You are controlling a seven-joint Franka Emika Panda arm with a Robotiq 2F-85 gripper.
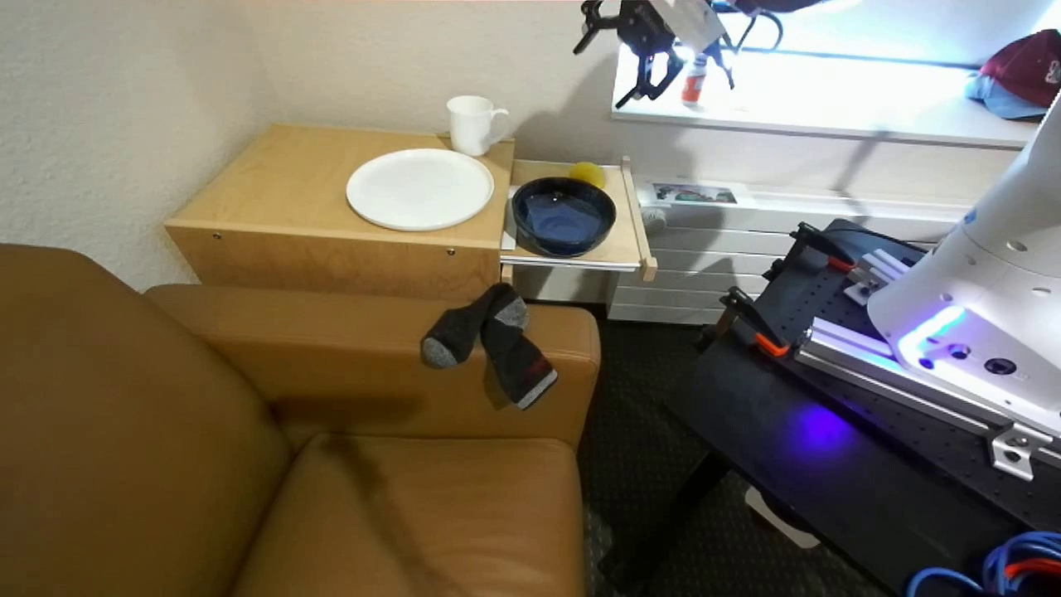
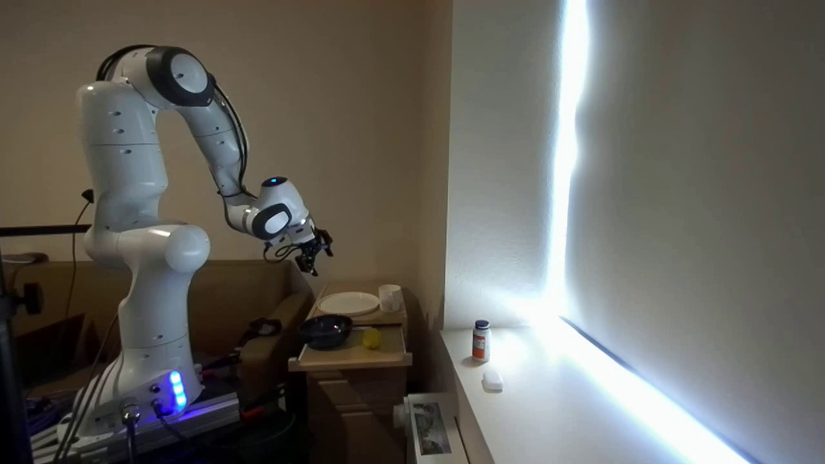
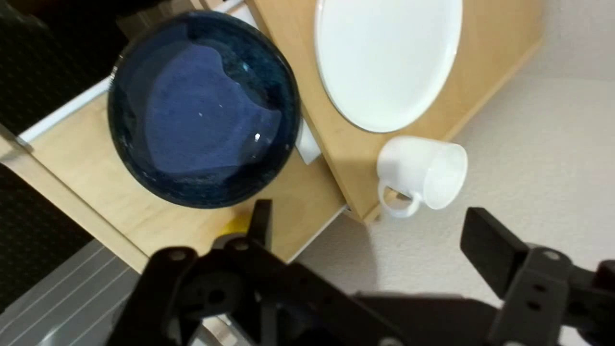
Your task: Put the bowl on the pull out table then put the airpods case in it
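Bowl (image 1: pixel 565 217) sits on the pull-out worktop (image 1: pixel 622 236), yellow object (image 1: pixel 588 173) at its one o'clock in an exterior view — claw (image 3: pixel 368 215) spread wide.

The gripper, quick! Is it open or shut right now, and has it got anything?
Gripper: open, its jaws wide apart, holding nothing.

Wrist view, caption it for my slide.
Empty dark blue bowl on the pull-out table, seen past the open gripper.
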